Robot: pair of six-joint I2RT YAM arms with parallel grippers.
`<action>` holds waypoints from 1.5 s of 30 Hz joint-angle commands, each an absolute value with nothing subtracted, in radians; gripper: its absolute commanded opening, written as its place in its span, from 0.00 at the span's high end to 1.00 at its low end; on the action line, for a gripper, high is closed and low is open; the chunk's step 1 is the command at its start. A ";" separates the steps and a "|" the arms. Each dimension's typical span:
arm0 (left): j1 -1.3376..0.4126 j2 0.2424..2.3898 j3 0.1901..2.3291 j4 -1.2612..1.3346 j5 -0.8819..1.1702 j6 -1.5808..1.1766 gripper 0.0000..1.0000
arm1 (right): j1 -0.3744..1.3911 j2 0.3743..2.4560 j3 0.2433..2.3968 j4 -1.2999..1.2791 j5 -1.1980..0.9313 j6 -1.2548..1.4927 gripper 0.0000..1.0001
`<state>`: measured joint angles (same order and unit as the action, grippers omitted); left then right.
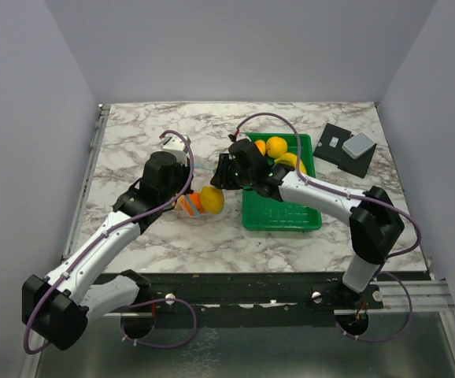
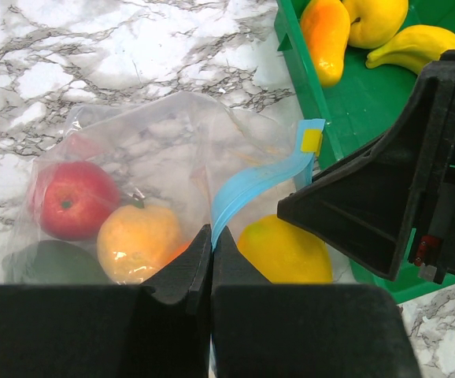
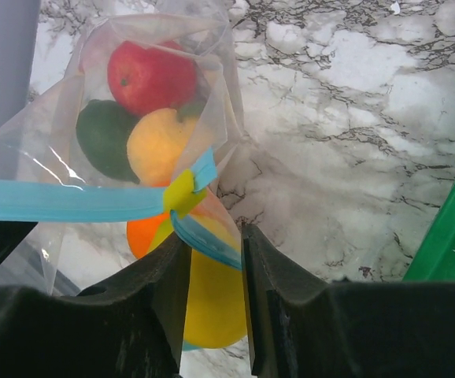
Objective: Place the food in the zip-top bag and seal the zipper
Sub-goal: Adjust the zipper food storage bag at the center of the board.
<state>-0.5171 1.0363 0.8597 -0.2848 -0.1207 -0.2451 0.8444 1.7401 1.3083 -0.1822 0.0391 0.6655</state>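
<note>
Clear plastic bag [image 2: 157, 134] lies near the middle of the marble table [image 1: 133, 142], just left of a green tray [image 1: 279, 219]. Inside it a red fruit [image 2: 74, 198], an orange fruit [image 2: 139, 240] and a dark green fruit [image 2: 50, 264] sit touching one another. A yellow fruit [image 2: 282, 250] lies at the bag's mouth, under the blue zipper [image 2: 251, 185]; whether it is fully inside cannot be told.

The left gripper [image 2: 211, 236] is closed tight, pinching the zipper. The right gripper [image 3: 216, 244] reaches in from the tray side. Its jaws stand partly apart, astride the zipper just beside a yellow tab [image 3: 182, 193], with no firm hold visible.

More yellow and orange food [image 1: 276, 146] rests at the tray's far end. Toward the far right corner a black plate [image 1: 338, 150] carries a grey block [image 1: 359, 144].

The table is white with grey veins. Plain pale grey walls [image 1: 243, 47] box it in on the left, far and right sides. A metal rail [image 1: 416, 295] runs along the near edge.
</note>
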 commanded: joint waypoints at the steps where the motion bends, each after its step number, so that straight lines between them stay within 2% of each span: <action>1: -0.516 1.032 0.856 -0.267 -0.123 -0.241 1.00 | 0.848 1.772 1.339 -0.202 0.088 0.669 0.65; 8: -0.515 1.024 0.855 -0.268 -0.128 -0.237 1.00 | 0.842 1.787 1.331 -0.210 0.105 0.682 0.76; 14: -0.516 0.977 0.839 -0.268 -0.148 -0.235 1.00 | 0.838 1.760 1.307 -0.215 0.124 0.660 0.99; 21: -0.515 0.952 0.839 -0.283 -0.150 -0.251 1.00 | 0.830 1.672 1.290 -0.237 0.130 0.599 0.99; 32: -0.515 0.950 0.971 -0.422 -0.133 -0.273 1.00 | 0.804 1.612 1.429 -0.423 0.009 0.466 0.99; 45: -0.515 1.000 1.172 -0.653 0.044 -0.237 0.99 | 0.792 1.630 1.648 -0.682 -0.291 0.283 0.99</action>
